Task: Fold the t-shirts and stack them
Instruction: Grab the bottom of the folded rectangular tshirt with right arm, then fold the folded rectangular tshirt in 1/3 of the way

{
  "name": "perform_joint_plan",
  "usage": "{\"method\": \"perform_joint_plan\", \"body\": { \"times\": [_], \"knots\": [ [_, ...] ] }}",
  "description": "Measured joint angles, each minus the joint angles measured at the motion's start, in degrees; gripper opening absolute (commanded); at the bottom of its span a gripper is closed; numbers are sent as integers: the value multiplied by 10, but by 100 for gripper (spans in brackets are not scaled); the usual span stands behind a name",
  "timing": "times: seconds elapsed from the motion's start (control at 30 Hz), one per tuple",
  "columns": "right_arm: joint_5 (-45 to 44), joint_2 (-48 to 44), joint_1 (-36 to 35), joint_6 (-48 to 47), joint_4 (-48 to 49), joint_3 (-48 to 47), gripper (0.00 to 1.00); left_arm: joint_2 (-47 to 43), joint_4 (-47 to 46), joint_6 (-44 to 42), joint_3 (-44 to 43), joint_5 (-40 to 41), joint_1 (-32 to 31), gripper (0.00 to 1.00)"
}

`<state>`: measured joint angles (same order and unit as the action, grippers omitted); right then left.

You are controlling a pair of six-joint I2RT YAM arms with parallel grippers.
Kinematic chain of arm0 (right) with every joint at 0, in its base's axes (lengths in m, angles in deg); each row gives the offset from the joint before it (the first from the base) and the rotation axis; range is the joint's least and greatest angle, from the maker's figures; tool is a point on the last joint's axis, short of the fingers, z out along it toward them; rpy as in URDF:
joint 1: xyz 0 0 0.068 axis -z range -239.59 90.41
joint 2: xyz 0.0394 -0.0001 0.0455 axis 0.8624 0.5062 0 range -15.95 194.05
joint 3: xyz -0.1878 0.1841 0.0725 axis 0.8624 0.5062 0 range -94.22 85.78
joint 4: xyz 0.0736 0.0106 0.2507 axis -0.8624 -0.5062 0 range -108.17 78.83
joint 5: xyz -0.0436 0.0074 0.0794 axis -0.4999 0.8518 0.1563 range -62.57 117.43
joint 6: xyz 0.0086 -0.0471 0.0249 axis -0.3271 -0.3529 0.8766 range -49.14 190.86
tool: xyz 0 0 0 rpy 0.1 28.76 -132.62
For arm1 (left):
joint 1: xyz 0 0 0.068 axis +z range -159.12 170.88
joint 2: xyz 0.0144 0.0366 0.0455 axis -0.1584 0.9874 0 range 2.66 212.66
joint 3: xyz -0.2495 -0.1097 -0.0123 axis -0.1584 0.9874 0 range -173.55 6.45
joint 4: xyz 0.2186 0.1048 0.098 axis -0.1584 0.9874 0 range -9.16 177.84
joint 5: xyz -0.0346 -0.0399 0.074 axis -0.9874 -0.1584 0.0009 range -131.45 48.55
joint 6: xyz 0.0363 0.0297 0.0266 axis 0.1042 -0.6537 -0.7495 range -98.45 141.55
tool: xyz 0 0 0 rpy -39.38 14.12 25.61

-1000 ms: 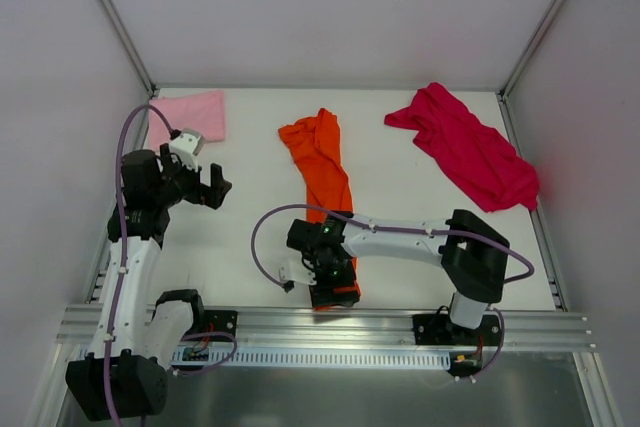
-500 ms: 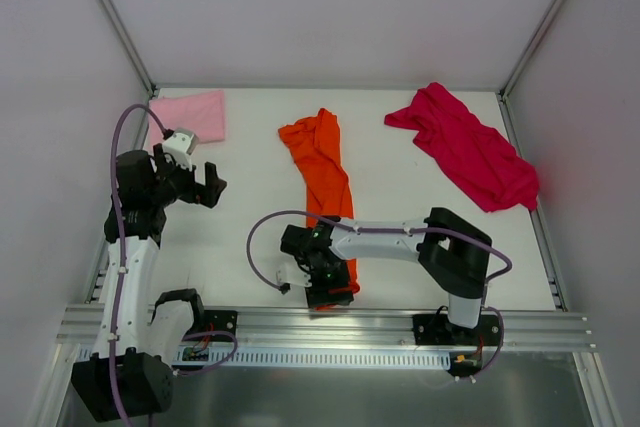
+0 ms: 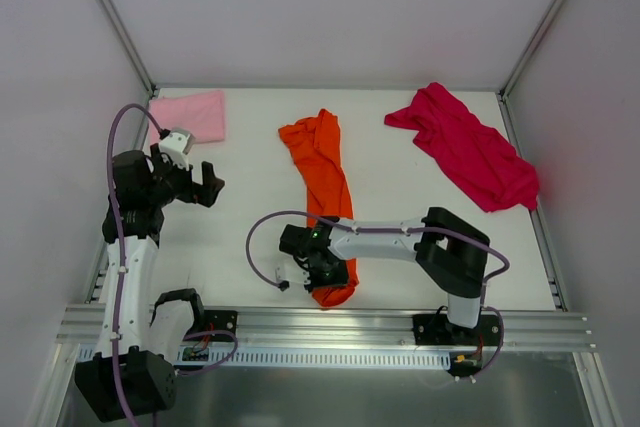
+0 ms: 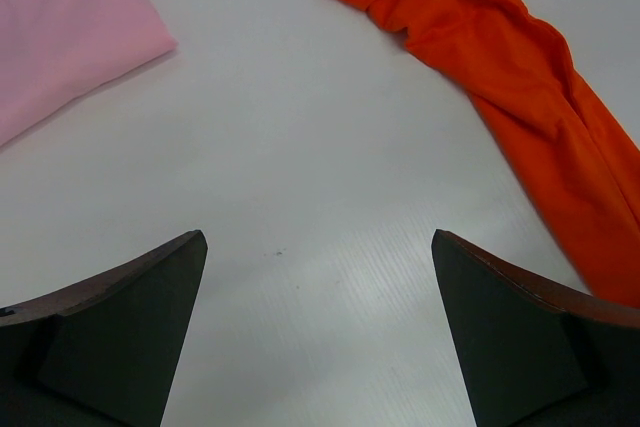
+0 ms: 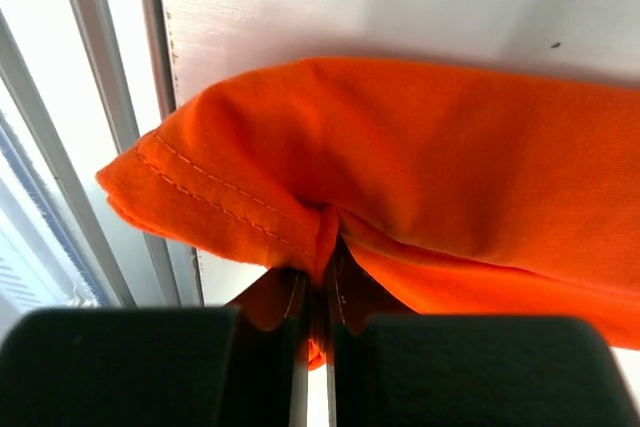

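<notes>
Pinching hemmed end of bright orange cloth t-shirt (image 5: 420,157) between right gripper (image 5: 318,282) fingers, presumably to drag it flat; left gripper (image 4: 318,247) fingers apart, empty.

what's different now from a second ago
The right tool shifted slightly left and closed on the near hem of the orange t-shirt, bunching it. The left tool eased slightly left, still open. The pink t-shirt and magenta t-shirt lie as before.

Seen from overhead, the right arm (image 3: 385,237) covers part of the orange t-shirt (image 3: 325,162).
</notes>
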<state>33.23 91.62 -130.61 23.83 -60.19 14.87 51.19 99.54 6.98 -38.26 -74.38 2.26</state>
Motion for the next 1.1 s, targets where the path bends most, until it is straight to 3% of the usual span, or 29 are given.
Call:
{"method": "perform_joint_plan", "body": {
  "times": [0.3, 0.47, 0.73, 0.93, 1.1],
  "knots": [
    [-88, -57, 31, -2, 35, 14, 1, 2, 0, 0, 0, -4, 4, 99],
    [-133, -78, 82, -3, 52, -8, 1, 2, 0, 0, 0, -12, 7, 99],
    [-181, -89, 106, -29, 77, -49, 1, -3, 1, 0, 0, -16, 7, 99],
    [-206, -62, 141, -47, 96, -89, 1, -10, 1, -1, 4, -16, 7, 99],
    [-206, 11, 186, -52, 96, -176, 1, -10, 2, -2, 5, -22, 10, 99]
  ]
}}
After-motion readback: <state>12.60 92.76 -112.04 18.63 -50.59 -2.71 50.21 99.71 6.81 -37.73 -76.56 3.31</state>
